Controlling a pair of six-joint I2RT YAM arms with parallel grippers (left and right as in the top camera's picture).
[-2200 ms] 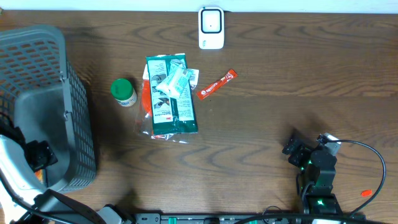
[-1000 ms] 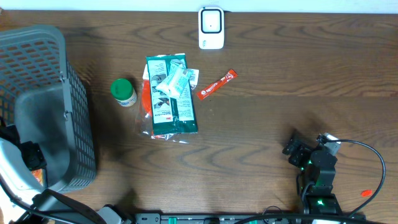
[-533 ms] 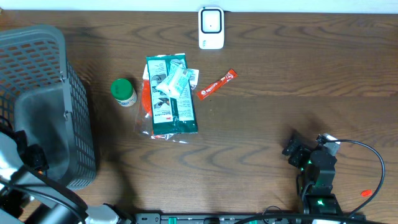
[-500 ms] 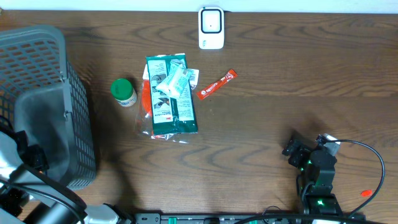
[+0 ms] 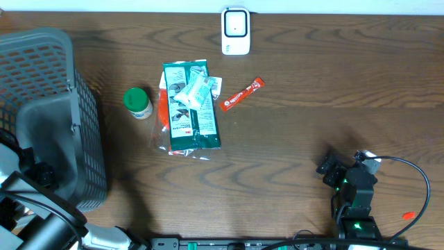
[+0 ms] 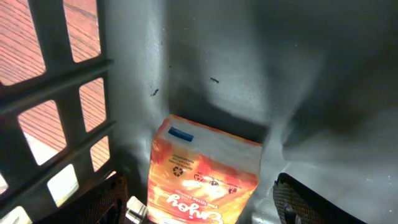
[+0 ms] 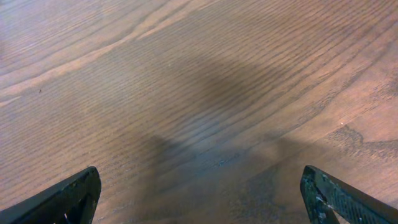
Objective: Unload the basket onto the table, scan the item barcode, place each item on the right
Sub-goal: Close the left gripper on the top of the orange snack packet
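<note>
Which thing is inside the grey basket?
The orange box. It lies inside the grey basket; the green-capped bottle, green packet and red sachet lie out on the table.

Desk: brown wood, clear grain, low sheen. Basket: grey plastic lattice, matt, with a smooth inner wall and a few small scuffs. Orange pack: printed, slight gloss; paper or film, cannot tell. Green pouch: glossy, crinkled plastic film. Scanner: smooth white plastic. Red sachet: shiny wrap.
</note>
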